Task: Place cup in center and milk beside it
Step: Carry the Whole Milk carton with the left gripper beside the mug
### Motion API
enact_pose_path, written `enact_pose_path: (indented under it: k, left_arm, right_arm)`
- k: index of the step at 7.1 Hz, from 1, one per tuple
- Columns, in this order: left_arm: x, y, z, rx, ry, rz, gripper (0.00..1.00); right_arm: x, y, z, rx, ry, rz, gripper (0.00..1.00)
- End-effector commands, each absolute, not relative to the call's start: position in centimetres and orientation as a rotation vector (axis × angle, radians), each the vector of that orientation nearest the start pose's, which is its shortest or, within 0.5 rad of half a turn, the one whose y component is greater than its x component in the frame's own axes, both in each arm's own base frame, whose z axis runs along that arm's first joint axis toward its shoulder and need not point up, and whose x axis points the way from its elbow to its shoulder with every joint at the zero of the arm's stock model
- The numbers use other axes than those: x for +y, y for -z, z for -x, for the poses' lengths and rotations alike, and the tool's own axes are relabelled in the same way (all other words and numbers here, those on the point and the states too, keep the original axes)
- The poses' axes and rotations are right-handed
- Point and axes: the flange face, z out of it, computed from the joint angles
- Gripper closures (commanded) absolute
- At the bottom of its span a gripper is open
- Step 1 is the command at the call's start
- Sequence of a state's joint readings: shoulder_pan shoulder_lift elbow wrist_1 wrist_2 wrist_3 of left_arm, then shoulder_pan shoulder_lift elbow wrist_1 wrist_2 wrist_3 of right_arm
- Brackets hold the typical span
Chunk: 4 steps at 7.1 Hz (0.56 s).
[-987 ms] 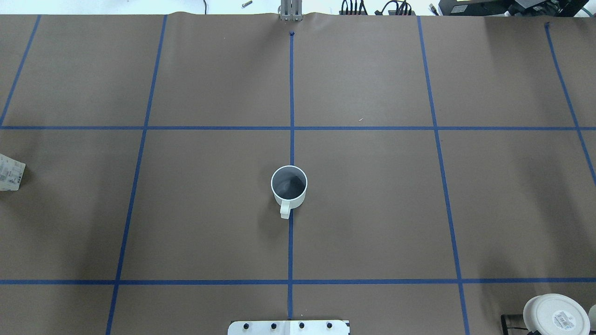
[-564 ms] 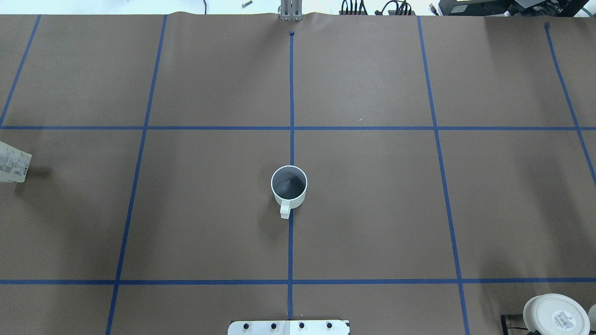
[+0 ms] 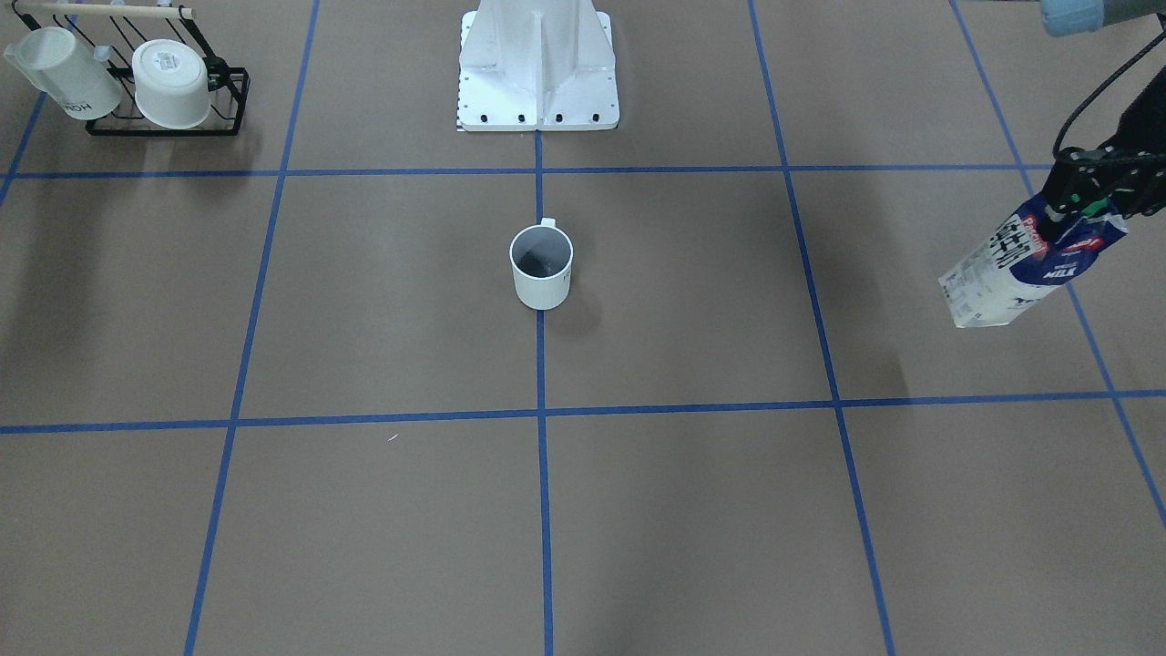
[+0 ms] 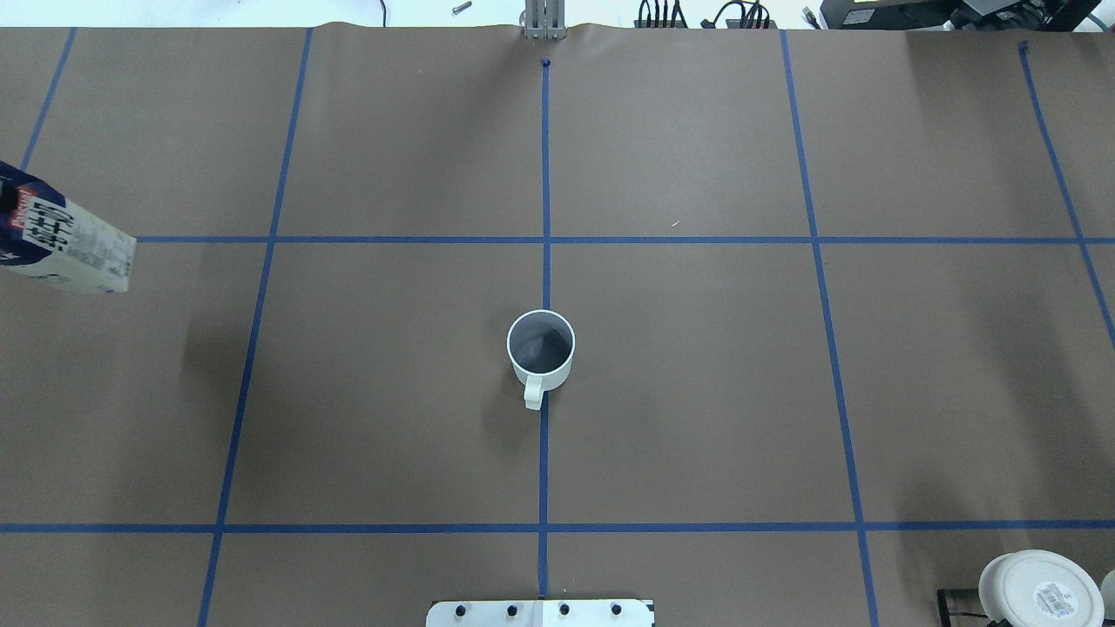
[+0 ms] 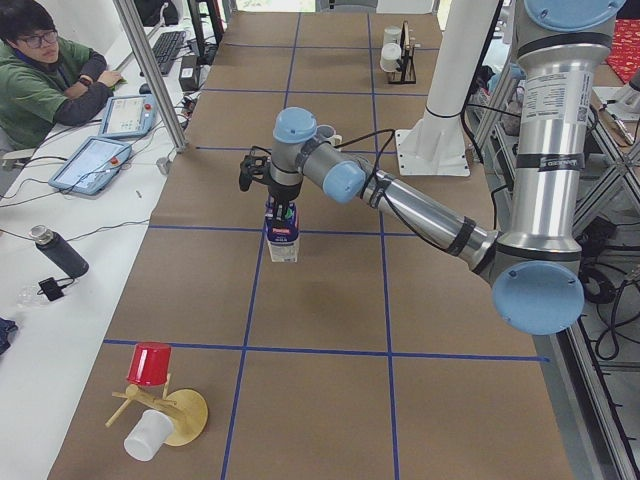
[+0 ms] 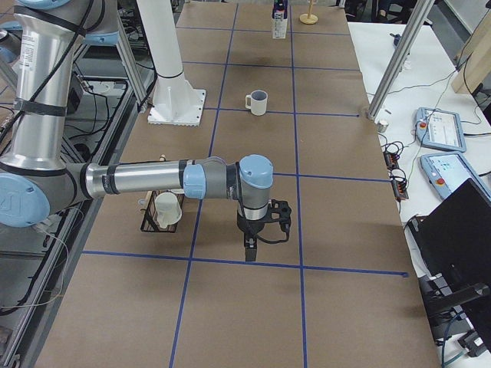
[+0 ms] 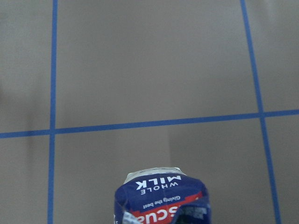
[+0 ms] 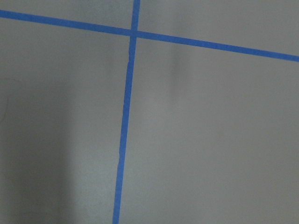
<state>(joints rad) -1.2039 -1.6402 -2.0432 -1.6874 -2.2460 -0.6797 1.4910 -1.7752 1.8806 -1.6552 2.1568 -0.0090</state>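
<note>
The cup (image 4: 540, 348), white with a dark grey inside, stands upright on the centre tape line with its handle toward the robot; it also shows in the front view (image 3: 541, 266) and the right view (image 6: 258, 102). My left gripper (image 3: 1073, 211) is shut on the top of the milk (image 3: 1020, 269), a blue-and-white carton that hangs tilted above the table at my far left (image 4: 70, 246) (image 5: 283, 232) (image 7: 161, 198). My right gripper (image 6: 249, 249) hangs low over the table at my right; I cannot tell whether it is open or shut.
A black wire rack (image 3: 164, 123) with white cups stands near the robot on its right side (image 4: 1037, 588). The white robot base (image 3: 537, 73) is at the near middle edge. A wooden stand with a red cup (image 5: 150, 365) sits at the left end. An operator (image 5: 40, 70) sits beside the table.
The milk carton has moved away from the robot and further into the overhead view from the left edge. The cup has not moved.
</note>
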Motion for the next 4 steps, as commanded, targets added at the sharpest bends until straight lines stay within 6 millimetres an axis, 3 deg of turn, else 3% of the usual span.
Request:
enact_pose_path:
  k: [1, 2, 3, 4]
  left_arm:
    - [-48.7, -28.4, -22.7, 0.937, 0.126, -0.151, 0.96]
    - [-47.5, -23.6, -28.8, 0.909, 0.165, -0.118, 0.96]
    - [-45.6, -19.2, -33.5, 0.871, 0.170, -0.087, 0.96]
    - [-43.0, -17.2, -37.3, 0.858, 0.161, -0.078, 0.96]
  right_arm:
    - [-41.0, -62.0, -4.6, -0.586, 0.091, 0.004, 0.00]
    - [-41.0, -62.0, -4.6, -0.586, 0.091, 0.004, 0.00]
    - [-41.0, -62.2, -4.6, -0.586, 0.090, 0.007, 0.00]
    - [-41.0, -62.3, -4.6, -0.586, 0.090, 0.009, 0.00]
